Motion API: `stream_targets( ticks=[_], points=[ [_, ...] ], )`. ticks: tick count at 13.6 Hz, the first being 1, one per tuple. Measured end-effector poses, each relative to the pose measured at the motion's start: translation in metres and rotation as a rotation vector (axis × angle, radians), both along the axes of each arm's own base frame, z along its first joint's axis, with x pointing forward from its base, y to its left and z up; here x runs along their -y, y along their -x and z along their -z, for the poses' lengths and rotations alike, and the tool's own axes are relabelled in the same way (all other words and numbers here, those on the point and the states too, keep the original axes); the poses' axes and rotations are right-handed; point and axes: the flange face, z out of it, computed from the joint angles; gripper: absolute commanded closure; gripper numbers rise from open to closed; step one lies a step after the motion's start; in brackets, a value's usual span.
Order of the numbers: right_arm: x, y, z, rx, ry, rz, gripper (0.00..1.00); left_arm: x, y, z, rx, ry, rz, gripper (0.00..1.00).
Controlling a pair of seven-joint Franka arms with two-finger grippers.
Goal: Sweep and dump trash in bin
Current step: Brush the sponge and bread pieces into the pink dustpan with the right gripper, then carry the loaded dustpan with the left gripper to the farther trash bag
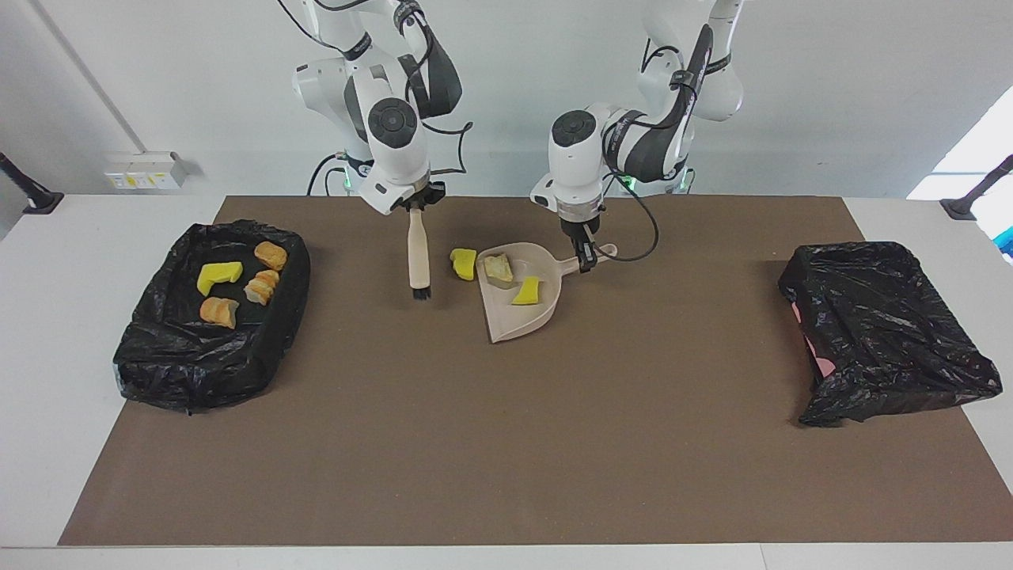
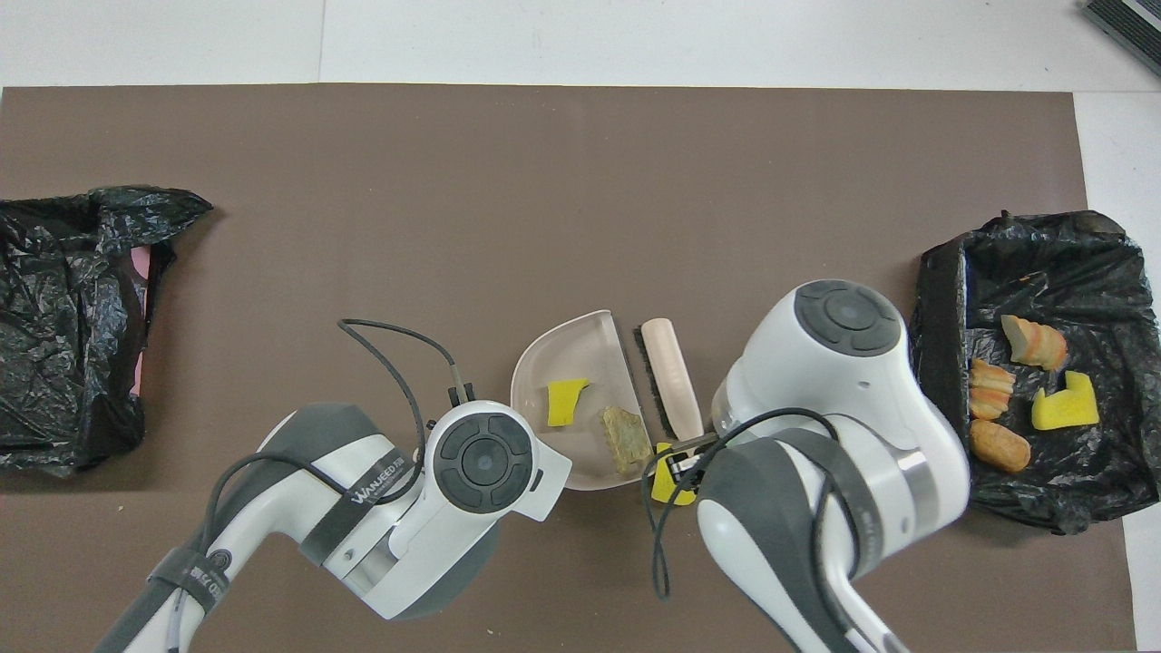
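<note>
My right gripper (image 1: pixel 417 207) is shut on the top of a beige brush (image 1: pixel 418 253), whose black bristles point down at the brown mat. My left gripper (image 1: pixel 586 257) is shut on the handle of a beige dustpan (image 1: pixel 518 321) that lies on the mat. In the pan lie a yellow sponge chunk (image 1: pixel 526 291) and a pale rocky lump (image 1: pixel 498 267). Another yellow sponge chunk (image 1: pixel 463 264) lies on the mat between the brush and the pan. In the overhead view the brush (image 2: pixel 671 376) lies along the pan's (image 2: pixel 567 349) open edge.
A black-bagged bin (image 1: pixel 293 277) at the right arm's end of the table holds a yellow sponge (image 1: pixel 219 275) and three bread-like pieces (image 1: pixel 262 286). A second black-bagged bin (image 1: pixel 878 332) stands at the left arm's end, its inside hidden.
</note>
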Motion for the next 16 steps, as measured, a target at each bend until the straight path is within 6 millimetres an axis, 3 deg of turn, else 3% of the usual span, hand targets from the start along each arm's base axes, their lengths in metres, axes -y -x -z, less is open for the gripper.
stream_targets(
  ticks=[4, 9, 13, 16],
  points=[
    [-0.025, 0.029, 0.044, -0.011, 0.033, -0.037, 1.0, -0.001, 0.001, 0.001, -0.008, -0.006, 0.01, 1.0],
    [-0.07, 0.028, 0.064, 0.023, -0.109, -0.014, 1.0, -0.001, 0.001, 0.002, -0.011, -0.007, 0.019, 1.0],
    [-0.105, 0.01, 0.042, 0.028, -0.251, 0.066, 1.0, -0.002, 0.0, 0.003, -0.008, -0.001, 0.033, 1.0],
    [-0.098, -0.002, 0.011, 0.058, -0.218, 0.012, 1.0, -0.015, -0.01, 0.005, -0.025, 0.035, 0.014, 1.0]
  ],
)
